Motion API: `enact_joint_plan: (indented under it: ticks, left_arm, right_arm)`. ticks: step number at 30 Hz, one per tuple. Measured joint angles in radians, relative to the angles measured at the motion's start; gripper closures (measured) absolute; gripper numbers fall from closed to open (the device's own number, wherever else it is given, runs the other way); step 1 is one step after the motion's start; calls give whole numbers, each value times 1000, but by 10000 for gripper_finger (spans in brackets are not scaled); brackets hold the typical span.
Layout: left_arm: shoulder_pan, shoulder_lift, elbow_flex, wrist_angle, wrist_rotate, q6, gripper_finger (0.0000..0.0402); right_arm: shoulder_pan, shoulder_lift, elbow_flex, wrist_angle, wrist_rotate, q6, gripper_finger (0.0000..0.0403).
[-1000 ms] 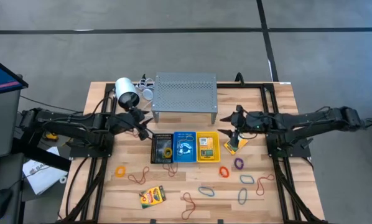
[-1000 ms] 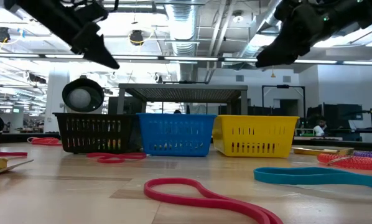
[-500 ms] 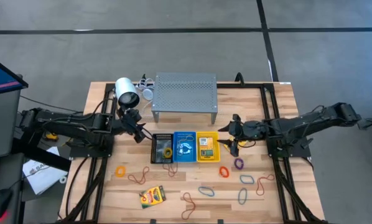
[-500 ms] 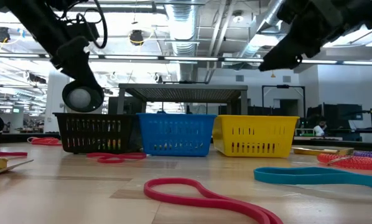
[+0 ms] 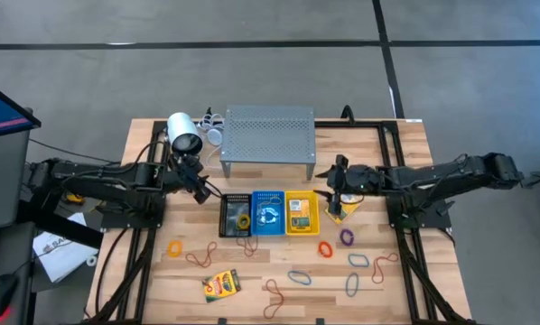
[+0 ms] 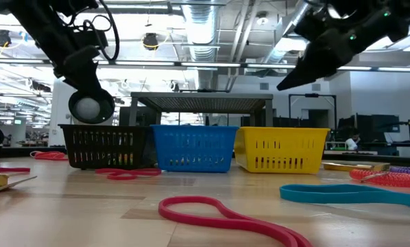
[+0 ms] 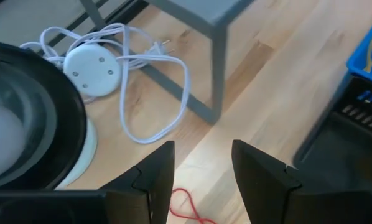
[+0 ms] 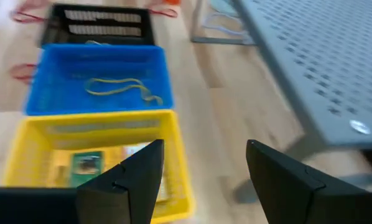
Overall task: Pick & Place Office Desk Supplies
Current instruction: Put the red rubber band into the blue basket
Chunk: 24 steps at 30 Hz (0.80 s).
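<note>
1. Left tool (image 5: 200,185): fingers (image 7: 153,177) parted, nothing between them. It hangs above the pale wooden plank surface (image 5: 144,280), at 10 o'clock from the black slotted plastic basket (image 5: 235,215).
2. Right tool (image 5: 335,181): fingers (image 8: 133,177) parted and empty, just off the 2 o'clock corner of the yellow slotted plastic basket (image 5: 301,212).
3. Blue slotted plastic basket (image 5: 268,212) sits between the black and yellow ones, walls touching.
4. Yellow basket holds a yellow-and-green crayon box (image 8: 85,163); print unreadable. Blue basket holds a thin yellow rubber-band loop (image 8: 119,86).
5. A second crayon box (image 5: 221,284) lies at 7 o'clock from the baskets; lettering too small to read.
6. Loose loops: orange (image 5: 325,248), purple (image 5: 347,237), red (image 6: 225,216), spread from 4 to 7 o'clock below the baskets.
7. Grey perforated metal shelf (image 5: 268,134) stands at 12 o'clock from the baskets.
</note>
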Motion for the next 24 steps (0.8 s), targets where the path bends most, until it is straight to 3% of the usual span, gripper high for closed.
enact_joint_plan:
  ticks: [10,24]
  left_arm:
    - [86,0,0,-8,-4,0,247]
    - [150,1,0,-130,66,-137,247]
  right_arm:
    - [-148,0,0,-15,0,-28,179]
    - [-184,0,0,-16,-5,-10,179]
